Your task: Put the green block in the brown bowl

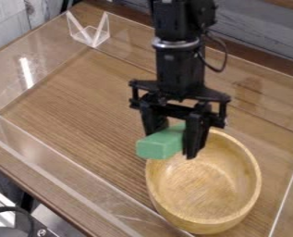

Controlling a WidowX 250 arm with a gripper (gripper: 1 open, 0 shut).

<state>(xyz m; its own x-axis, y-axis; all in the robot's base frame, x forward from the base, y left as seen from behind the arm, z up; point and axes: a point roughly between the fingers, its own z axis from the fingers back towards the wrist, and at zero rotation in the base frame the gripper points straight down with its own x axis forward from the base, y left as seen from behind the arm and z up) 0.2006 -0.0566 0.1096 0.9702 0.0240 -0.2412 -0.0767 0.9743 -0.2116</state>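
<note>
Above the far-left rim of the brown bowl [208, 190], the gripper [176, 141] was clamped across the green block [161, 146], seemingly a light, stiff, smooth bar best pinched mid-length.

No legible text, labels, brand marks, numbers or signs appear anywhere in the view; all visible surfaces are unmarked or too indistinct to read.
</note>
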